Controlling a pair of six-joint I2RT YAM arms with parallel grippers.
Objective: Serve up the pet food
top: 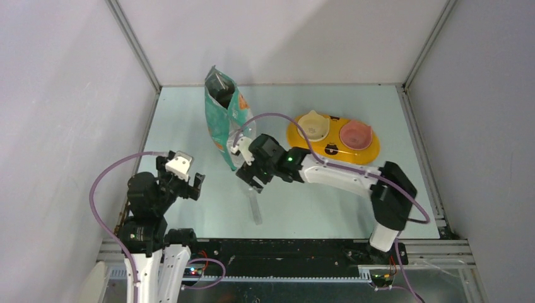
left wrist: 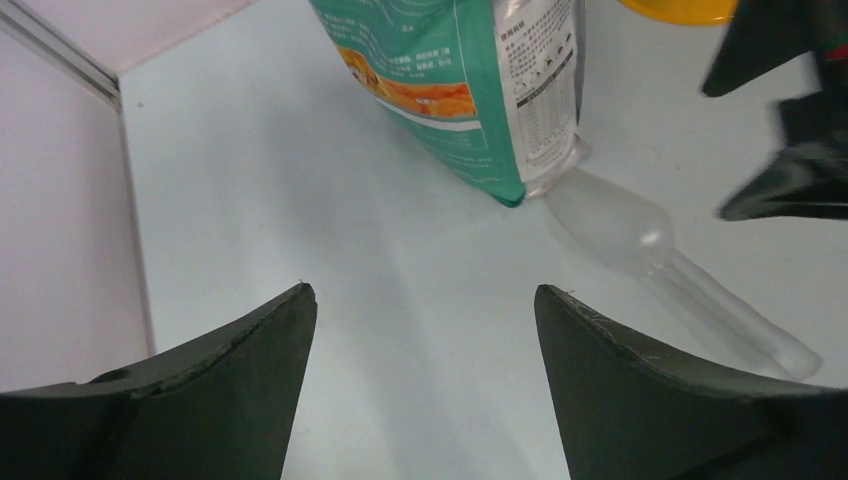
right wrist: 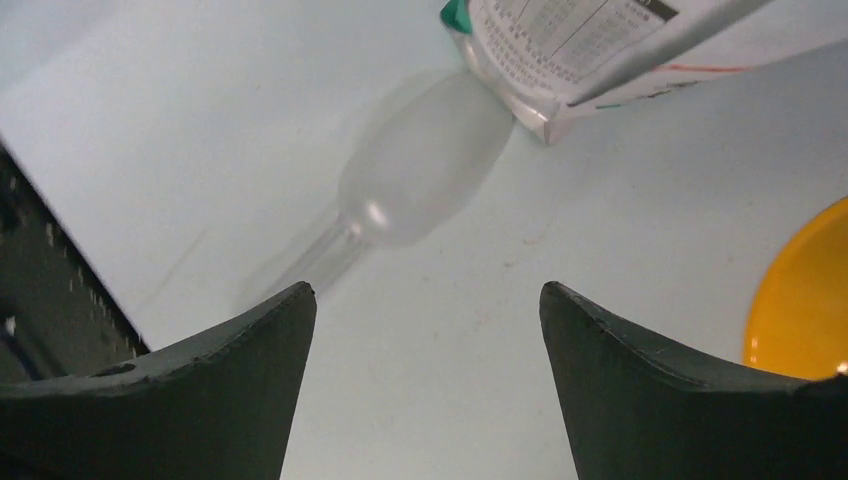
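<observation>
The teal-and-white bag (top: 224, 120) printed with a golden dog stands upright at the back left, its top open. The pet food itself is hidden; no kibble shows. A clear plastic scoop (top: 255, 207) lies on the table in front of the bag, its bowl end by the bag's bottom corner (right wrist: 420, 170). My right gripper (top: 251, 180) hovers open just above the scoop, nothing between its fingers (right wrist: 428, 292). My left gripper (top: 183, 180) stands open and empty left of the bag (left wrist: 425, 295), facing the bag (left wrist: 450, 90) and the scoop (left wrist: 620, 225).
A yellow double-bowl feeder (top: 372, 151) sits right of the bag, with a cream bowl (top: 313, 125) and a pink bowl (top: 355, 134), both looking empty. Its rim shows in the right wrist view (right wrist: 805, 300). Walls enclose the table on three sides.
</observation>
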